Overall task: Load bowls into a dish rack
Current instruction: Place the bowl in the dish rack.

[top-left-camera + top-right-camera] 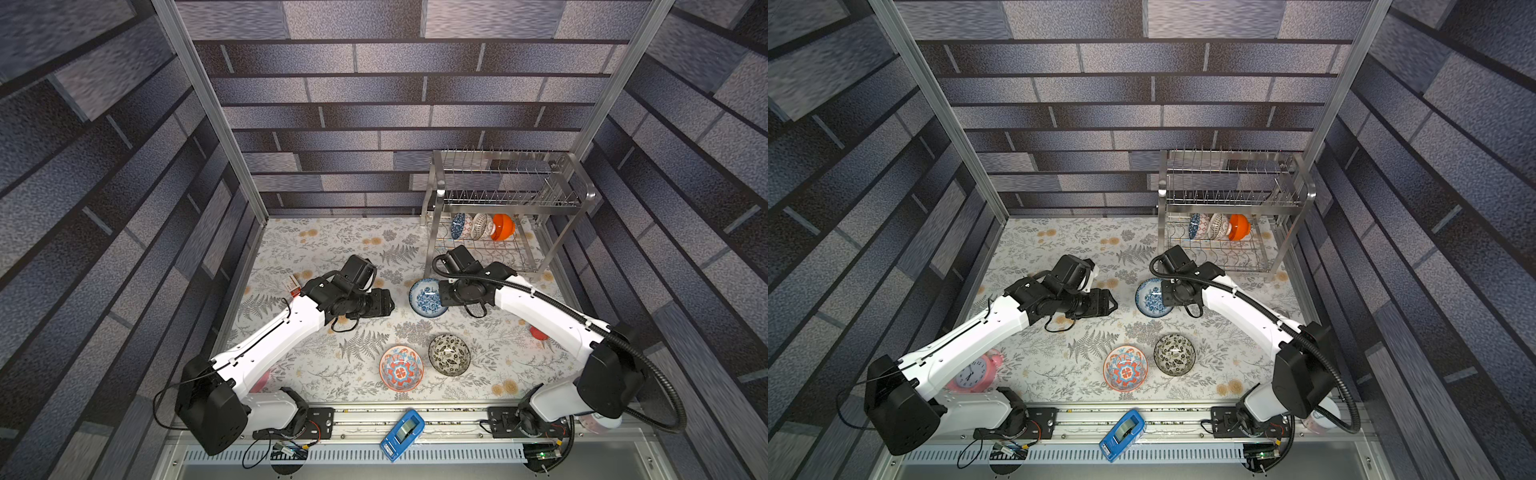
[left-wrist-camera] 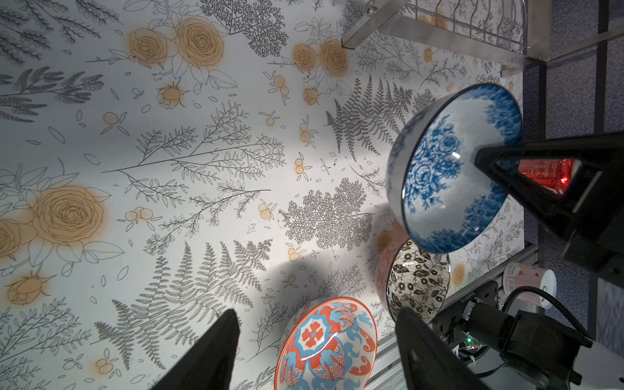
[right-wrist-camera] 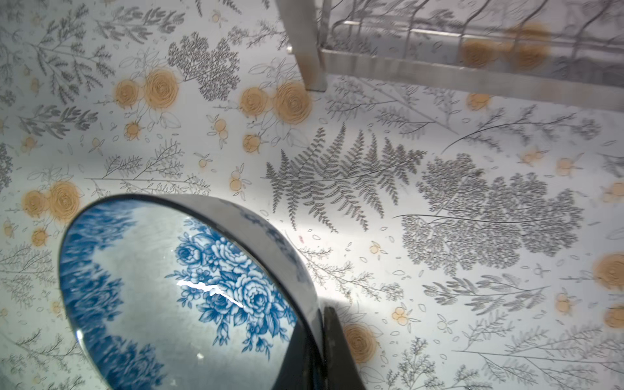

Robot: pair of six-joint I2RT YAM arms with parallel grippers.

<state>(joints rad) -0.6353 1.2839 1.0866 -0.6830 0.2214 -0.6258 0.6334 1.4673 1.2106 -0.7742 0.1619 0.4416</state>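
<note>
Three bowls stand in the lower tier of the dish rack [image 1: 511, 202]: blue-patterned bowl [image 1: 458, 225], lattice bowl [image 1: 482, 226], orange bowl [image 1: 503, 227]. Your right gripper [image 3: 317, 347] is clamped on the rim of the floral bowl [image 1: 424, 297], held tilted near the rack. Your left gripper [image 2: 317, 314] stands spread and empty. The medallion bowl [image 1: 401, 369] and the black-and-white bowl [image 1: 449, 354] lie on the table [image 1: 332, 249], not yet loaded.

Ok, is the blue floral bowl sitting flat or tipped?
Tipped: the blue-white floral bowl hangs tilted, its rim pinched in the shut right gripper.

Pink clock [image 1: 972, 374] partly hidden, dish rack [image 3: 472, 72] in clear view
</note>
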